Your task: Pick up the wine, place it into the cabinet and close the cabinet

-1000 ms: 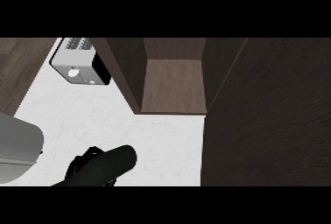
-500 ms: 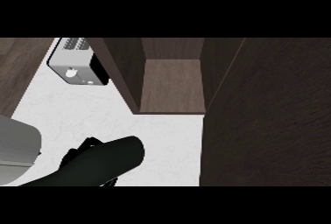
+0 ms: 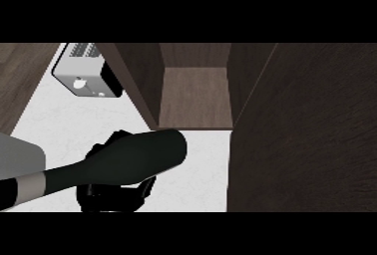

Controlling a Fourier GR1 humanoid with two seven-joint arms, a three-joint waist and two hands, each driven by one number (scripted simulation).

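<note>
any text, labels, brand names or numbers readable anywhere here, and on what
None can be read.
Wine bottle: dark with a pale grey band around the neck, no label showing from this side.
Toaster: shows a round knob and small marks on its front, no legible lettering.
Cabinet: plain wood inside, no signs.
Hand under the bottle: plain black, no markings.

Head view, looking steeply down on a white counter (image 3: 66, 124). A dark wine bottle (image 3: 136, 154) lies tilted across the lower left, its base toward the open wooden cabinet (image 3: 195, 97), with a black hand (image 3: 110, 195) curled beneath it beside a grey rounded object. A silver toaster (image 3: 85, 74) stands at upper left, and the cabinet's dark door (image 3: 305, 134) fills the right side.
</note>
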